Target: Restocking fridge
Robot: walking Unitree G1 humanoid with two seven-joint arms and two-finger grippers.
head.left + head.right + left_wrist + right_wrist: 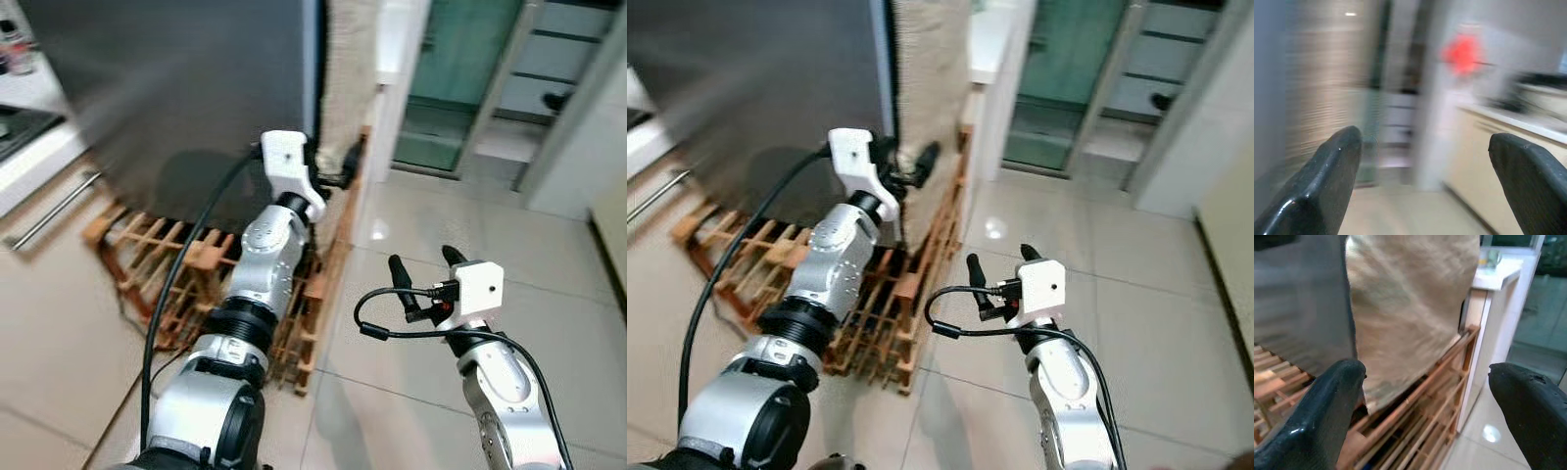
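Here a white bench point(34, 147) edges the far left, beside the dark grey fridge point(186, 88), which stands shut above a low wooden rack point(196, 264) on the tiled floor point(411, 323). The left gripper point(345, 166) is raised at the fridge's right edge, close to a beige cloth point(931, 69) hanging there; its fingers point(1327, 181) are spread wide and hold nothing. Farther right, the right gripper point(426, 264) hovers over the floor, its fingers point(1332, 411) also wide apart and empty, pointing toward the cloth and rack.
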